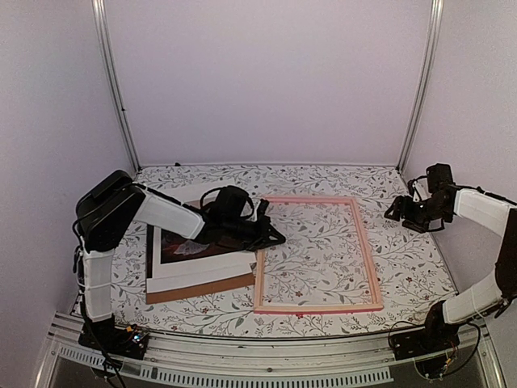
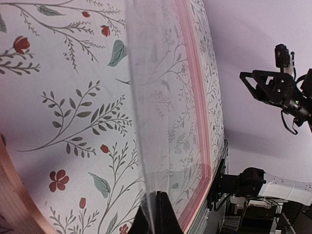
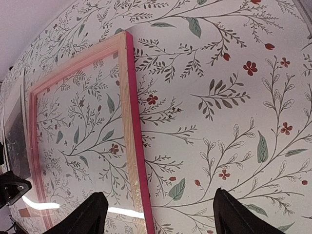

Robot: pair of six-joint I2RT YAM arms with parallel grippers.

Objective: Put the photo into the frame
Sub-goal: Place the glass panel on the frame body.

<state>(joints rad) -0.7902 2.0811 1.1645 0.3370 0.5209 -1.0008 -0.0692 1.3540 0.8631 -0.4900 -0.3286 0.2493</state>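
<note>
The pink frame [image 1: 319, 308] lies flat at the table's middle, with the flowered cloth showing through it. The photo [image 1: 174, 245] lies left of it in a stack, a dark reddish print largely covered by my left arm. My left gripper [image 1: 277, 237] hovers at the frame's left rail, shut on the edge of a clear sheet [image 2: 151, 107]. That sheet runs away from the gripper [image 2: 157, 207] over the frame's pink rail [image 2: 197, 97]. My right gripper [image 1: 397, 212] hangs open beyond the frame's right rail [image 3: 131, 126]. In its wrist view the gripper [image 3: 161, 214] holds nothing.
A white card mat [image 1: 206, 267] and a brown board [image 1: 212, 284] lie in the same stack as the photo. Metal posts [image 1: 113, 81] stand at the back corners, in front of the pale walls. The table's metal front rail [image 1: 242, 360] runs along the near side.
</note>
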